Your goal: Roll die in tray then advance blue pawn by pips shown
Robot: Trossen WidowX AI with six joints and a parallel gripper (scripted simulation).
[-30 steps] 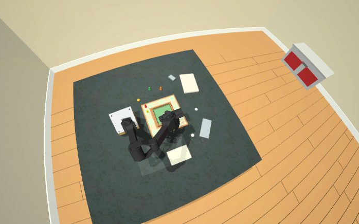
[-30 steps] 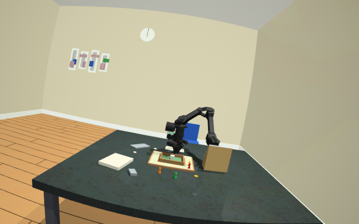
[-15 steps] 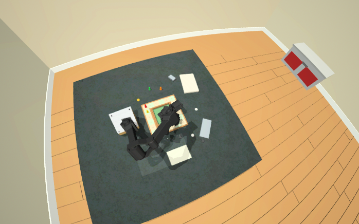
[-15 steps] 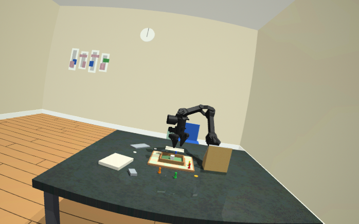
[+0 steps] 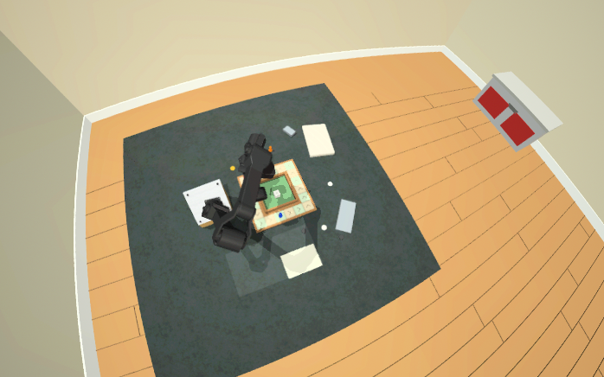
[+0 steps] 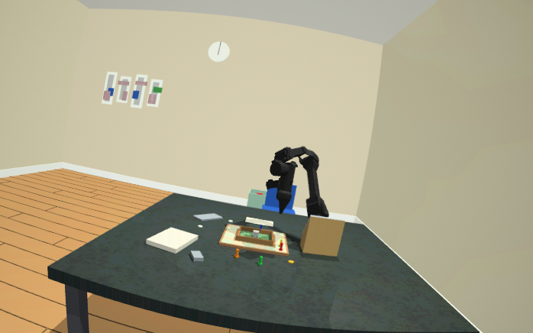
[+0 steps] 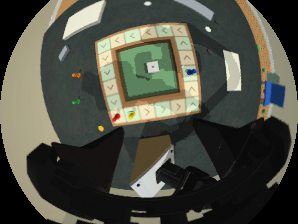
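Wrist view: small upright red pawn (image 6: pixel 281 247) (image 7: pixel 116 117), hidden from top; black pincer (image 6: pixel 282 211) (image 7: pixel 158 127) spread, empty. Dark mottled tabletop (image 5: pixel 191 299) (image 6: pixel 202 285) (image 7: pixel 65 107); beige walls.

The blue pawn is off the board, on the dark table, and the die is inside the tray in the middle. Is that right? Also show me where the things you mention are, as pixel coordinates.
Not quite: the blue pawn (image 5: pixel 279 215) (image 6: pixel 261 226) (image 7: pixel 192 72) is on the board (image 5: pixel 308 206) (image 6: pixel 227 237) (image 7: pixel 106 58), as the wrist view shows. The die (image 5: pixel 277 193) (image 6: pixel 256 234) (image 7: pixel 153 67) is inside the tray (image 5: pixel 289 198) (image 6: pixel 265 237) (image 7: pixel 165 84) in the middle.
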